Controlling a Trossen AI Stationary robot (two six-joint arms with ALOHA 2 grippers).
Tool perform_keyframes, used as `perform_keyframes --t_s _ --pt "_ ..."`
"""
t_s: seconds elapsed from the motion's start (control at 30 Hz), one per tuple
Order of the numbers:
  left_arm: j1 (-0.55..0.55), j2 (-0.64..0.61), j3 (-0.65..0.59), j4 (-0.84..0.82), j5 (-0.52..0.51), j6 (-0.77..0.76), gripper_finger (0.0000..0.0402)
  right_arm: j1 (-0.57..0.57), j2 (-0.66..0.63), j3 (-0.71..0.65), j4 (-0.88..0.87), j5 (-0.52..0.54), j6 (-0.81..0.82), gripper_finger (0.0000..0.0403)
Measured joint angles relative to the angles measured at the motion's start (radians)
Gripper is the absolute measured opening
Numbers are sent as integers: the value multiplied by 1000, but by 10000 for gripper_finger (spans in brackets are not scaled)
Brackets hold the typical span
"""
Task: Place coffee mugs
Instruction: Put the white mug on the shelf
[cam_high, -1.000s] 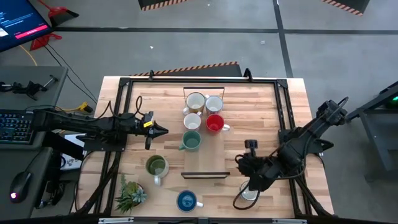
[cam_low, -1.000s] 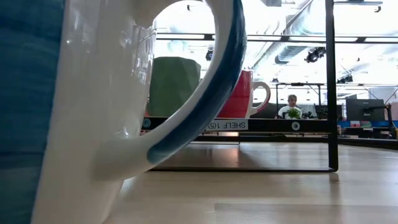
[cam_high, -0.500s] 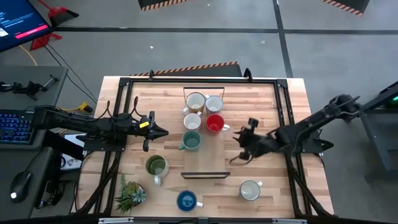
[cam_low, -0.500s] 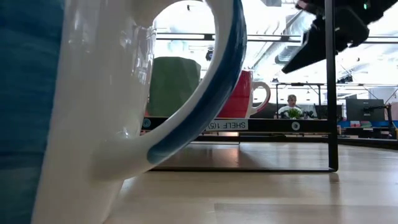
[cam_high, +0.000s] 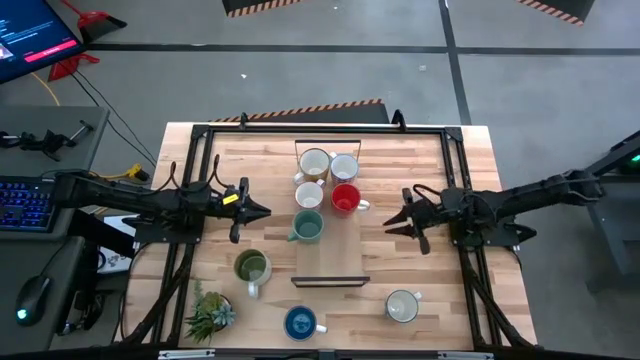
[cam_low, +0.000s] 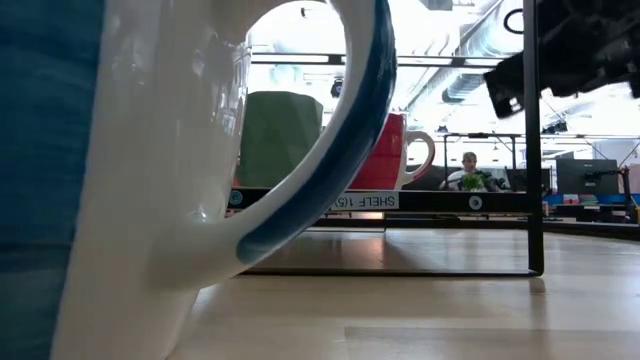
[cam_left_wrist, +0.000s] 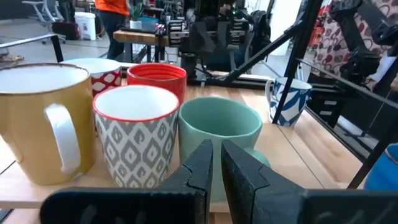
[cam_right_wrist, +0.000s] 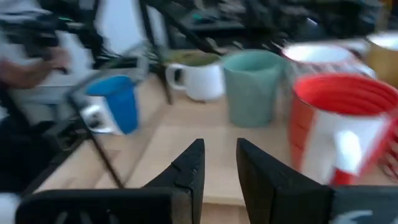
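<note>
Five mugs stand in a cluster on the low black-framed shelf at mid table: a cream one, two white ones, a red one and a teal one. On the bare table stand an olive-green mug, a blue mug and a white mug. My left gripper hovers left of the cluster, level and shut, pointing at the teal mug. My right gripper hovers right of the red mug, open, with nothing between its fingers.
A spiky potted plant stands at the near left corner. A black frame rims the table. The blue mug fills the left of the low view. Bare wood lies between the shelf and the right rail.
My right gripper has left the white mug at the near right, gone toward the far edge and swung level, so that it now points at the table's left. The white mug stays standing where it was.
</note>
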Motion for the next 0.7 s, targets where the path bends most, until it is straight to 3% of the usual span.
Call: perform_keyframes --t_s 0.13,0.27,0.33,0.53,0.6,0.7 --pt "8 0 23 -6 15 42 23 -97 -3 -21 165 -235 -68 73" --pt "29 -4 136 -77 63 90 23 -179 1 -21 147 -257 -70 73" --pt "43 -12 245 -262 64 90 23 -204 3 -21 118 -257 -69 73" --pt "58 6 666 -1036 38 41 23 -215 3 -21 64 -249 -67 73" --pt "33 13 750 -1215 51 -35 23 -216 3 -21 51 -245 -67 73" --pt "-29 22 792 -1339 52 -175 23 -216 3 -21 44 -245 -66 73"
